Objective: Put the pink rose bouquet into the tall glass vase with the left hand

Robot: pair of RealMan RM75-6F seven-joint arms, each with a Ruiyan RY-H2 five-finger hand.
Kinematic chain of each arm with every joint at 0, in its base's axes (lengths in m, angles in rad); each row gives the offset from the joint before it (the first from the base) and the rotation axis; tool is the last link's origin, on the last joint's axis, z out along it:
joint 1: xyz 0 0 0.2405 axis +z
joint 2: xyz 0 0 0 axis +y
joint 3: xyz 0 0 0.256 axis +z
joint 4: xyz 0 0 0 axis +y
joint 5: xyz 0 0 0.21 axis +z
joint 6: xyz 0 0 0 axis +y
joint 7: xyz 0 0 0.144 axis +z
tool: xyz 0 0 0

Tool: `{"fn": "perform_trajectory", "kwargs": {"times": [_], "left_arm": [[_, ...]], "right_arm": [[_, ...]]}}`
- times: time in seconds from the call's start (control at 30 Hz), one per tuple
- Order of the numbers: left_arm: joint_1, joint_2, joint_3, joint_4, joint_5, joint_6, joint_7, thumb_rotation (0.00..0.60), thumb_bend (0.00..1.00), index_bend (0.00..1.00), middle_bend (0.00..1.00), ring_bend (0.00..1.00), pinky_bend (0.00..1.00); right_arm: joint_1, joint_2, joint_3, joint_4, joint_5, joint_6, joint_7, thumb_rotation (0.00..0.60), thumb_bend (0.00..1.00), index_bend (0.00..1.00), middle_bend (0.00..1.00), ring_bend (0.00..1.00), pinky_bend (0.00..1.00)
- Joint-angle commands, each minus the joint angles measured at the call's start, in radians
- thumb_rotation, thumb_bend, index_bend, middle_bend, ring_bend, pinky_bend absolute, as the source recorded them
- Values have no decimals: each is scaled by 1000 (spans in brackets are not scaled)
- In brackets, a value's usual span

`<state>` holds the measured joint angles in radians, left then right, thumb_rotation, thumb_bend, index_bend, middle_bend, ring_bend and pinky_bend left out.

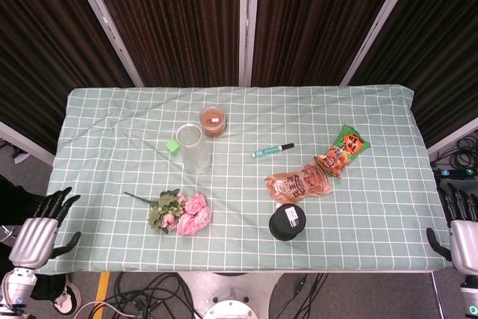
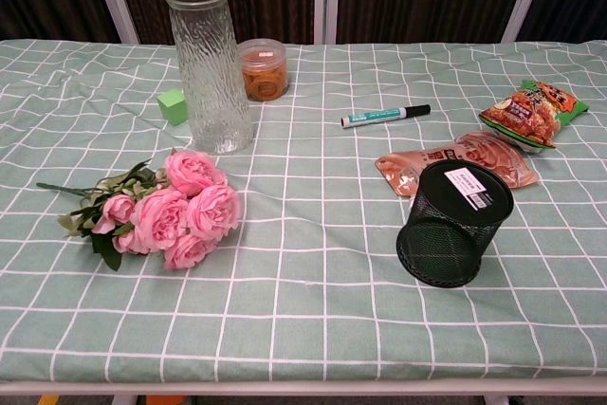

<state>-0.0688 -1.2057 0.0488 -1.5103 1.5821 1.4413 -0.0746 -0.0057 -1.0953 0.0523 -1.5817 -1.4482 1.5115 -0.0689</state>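
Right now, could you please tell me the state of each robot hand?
Left robot hand: open, holding nothing, off the table's left edge.
Right robot hand: partly cut off by the frame; open, holding nothing.

One rose bouquet (image 2: 161,211), one glass vase (image 2: 209,68), one marker (image 2: 384,116), one green cube (image 2: 173,105), one lidded jar (image 2: 263,69), one mesh cup (image 2: 452,225), two snack packets (image 2: 531,113) (image 2: 455,160).

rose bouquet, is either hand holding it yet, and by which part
Nothing is held. The rose bouquet lies on the table, and both the left hand and right hand sit off the table's edges, holding nothing.
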Motion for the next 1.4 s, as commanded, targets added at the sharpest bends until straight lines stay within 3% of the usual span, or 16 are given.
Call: {"fn": "perform_trajectory", "kwargs": {"times": [0.03, 0.37, 0.73, 1.2, 1.4], "left_arm": [[-2, 3, 1, 0, 0, -3, -3, 600, 330, 110, 0, 6, 93], [-5, 15, 4, -12, 5, -1, -46, 600, 330, 110, 0, 6, 94], [-70, 22, 17, -88, 86, -53, -41, 600, 329, 111, 0, 6, 124], [-263, -51, -25, -82, 122, -249, -75, 600, 330, 108, 0, 6, 142], [-329, -77, -37, -91, 85, -338, -132, 600, 330, 96, 0, 6, 136]], "right_arm": [[0, 4, 0, -4, 7, -8, -2, 600, 283, 0, 0, 0, 0], [6, 5, -2, -13, 3, -19, -15, 600, 284, 0, 0, 0, 0], [3, 13, 7, -51, -1, -2, -11, 600, 282, 0, 0, 0, 0], [30, 27, 21, -84, 27, -46, -34, 600, 283, 0, 0, 0, 0], [36, 32, 23, -89, 26, -51, -32, 600, 292, 0, 0, 0, 0]]}}
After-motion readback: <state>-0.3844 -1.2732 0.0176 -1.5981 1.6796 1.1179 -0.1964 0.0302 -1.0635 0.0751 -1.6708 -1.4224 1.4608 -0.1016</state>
